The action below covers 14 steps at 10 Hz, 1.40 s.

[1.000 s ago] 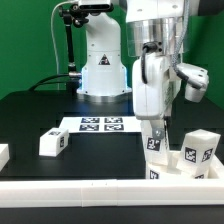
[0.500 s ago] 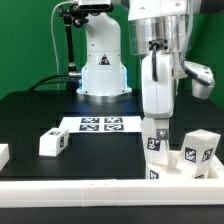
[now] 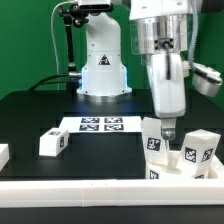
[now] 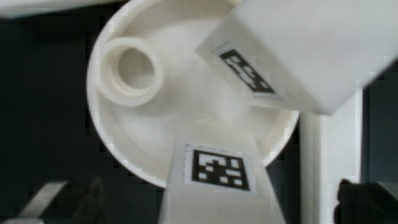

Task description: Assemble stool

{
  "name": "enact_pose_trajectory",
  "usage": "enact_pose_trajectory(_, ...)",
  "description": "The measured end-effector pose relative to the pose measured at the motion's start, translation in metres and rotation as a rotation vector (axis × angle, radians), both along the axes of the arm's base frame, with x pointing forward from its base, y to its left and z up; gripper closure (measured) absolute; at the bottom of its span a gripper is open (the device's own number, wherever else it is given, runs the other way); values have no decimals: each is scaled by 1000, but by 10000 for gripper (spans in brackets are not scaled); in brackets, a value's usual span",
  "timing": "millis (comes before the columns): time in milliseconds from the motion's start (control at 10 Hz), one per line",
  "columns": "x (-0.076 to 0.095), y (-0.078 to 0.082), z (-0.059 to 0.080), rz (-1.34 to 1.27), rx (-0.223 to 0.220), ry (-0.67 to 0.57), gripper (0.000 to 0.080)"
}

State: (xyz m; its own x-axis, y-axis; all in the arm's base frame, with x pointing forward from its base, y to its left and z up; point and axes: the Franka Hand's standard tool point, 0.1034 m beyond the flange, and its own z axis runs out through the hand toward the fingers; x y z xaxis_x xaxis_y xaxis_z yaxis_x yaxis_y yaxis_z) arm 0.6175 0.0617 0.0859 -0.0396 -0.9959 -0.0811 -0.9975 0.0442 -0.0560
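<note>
The gripper hangs over the seat, fingers spread wide of an upright leg. A loose leg lies well apart.

In the middle of the shot is the round white seat, which has a round socket hole near its rim. Two white legs stick up from it, each with a black-and-white tag. The nearer leg looms big and close, and the second leg sits between the gripper's blurry dark fingers, which are spread wide and clear of it.
</note>
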Motion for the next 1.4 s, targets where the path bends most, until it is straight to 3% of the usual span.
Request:
enact_pose_trajectory(200,-1,-1,1,201,-7,-6,150)
enact_pose_trajectory(500,-7,4,3,269,-11,-15,150)
enact_pose_trajectory(800,1,-3,19,352,-11,-38,150)
enact_pose_trajectory(1100,6,-12,35,611,-28,-82,150)
enact_pose_trajectory(1400,5,-13,33,842,-47,-97,150)
